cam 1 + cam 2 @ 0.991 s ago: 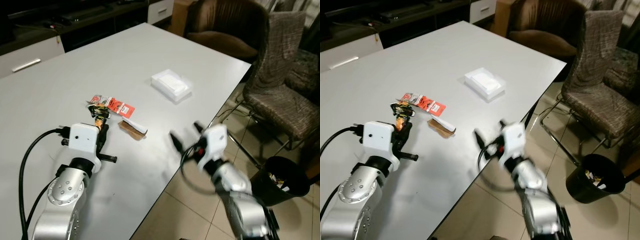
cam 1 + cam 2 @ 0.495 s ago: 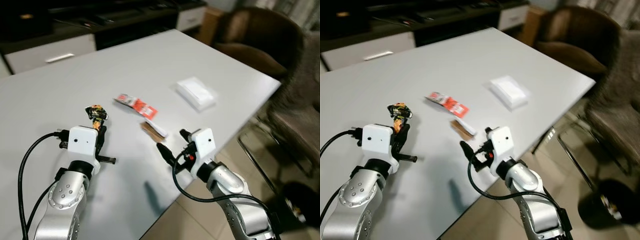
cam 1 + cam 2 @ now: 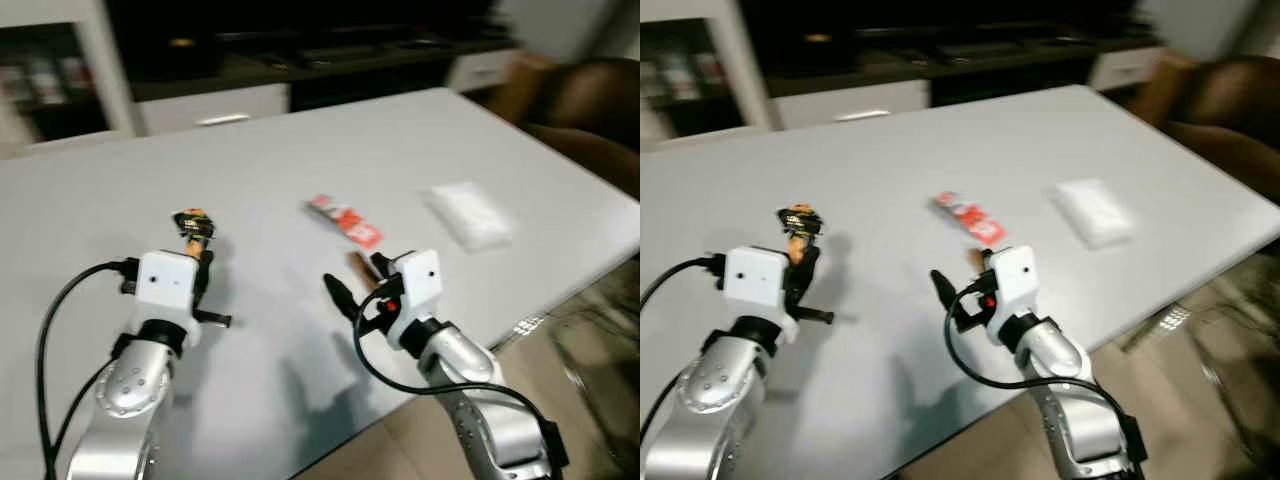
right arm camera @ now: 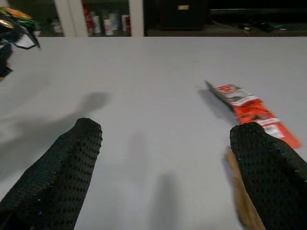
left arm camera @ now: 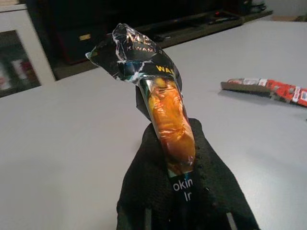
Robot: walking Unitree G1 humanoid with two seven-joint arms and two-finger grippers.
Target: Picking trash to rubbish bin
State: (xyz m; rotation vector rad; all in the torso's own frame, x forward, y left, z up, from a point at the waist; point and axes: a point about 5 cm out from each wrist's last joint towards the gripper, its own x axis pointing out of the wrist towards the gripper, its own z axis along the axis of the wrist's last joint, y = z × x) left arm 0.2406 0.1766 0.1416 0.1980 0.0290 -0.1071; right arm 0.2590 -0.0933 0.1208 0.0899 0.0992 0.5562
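Left pincer [image 5: 180,191] clamped on crumpled orange-black snack wrapper [image 5: 153,91], raised above white surface [image 3: 260,160]. Right pincer [image 4: 168,182] gaped wide, empty; red wrapper [image 4: 252,115] just beyond one finger, brown scrap [image 4: 244,201] touching it. Best approach: lower flat, straddle scrap, close slowly.

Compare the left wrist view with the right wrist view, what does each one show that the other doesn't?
Left wrist view alone: the left gripper shut on a crumpled orange and black wrapper, held up above the table, with print readable on it.

Right wrist view alone: the right gripper open, its fingers spread just above the table, and a brown strip beside one finger.

Both: the grey table, the red wrapper lying flat on it, and dark cabinets behind.
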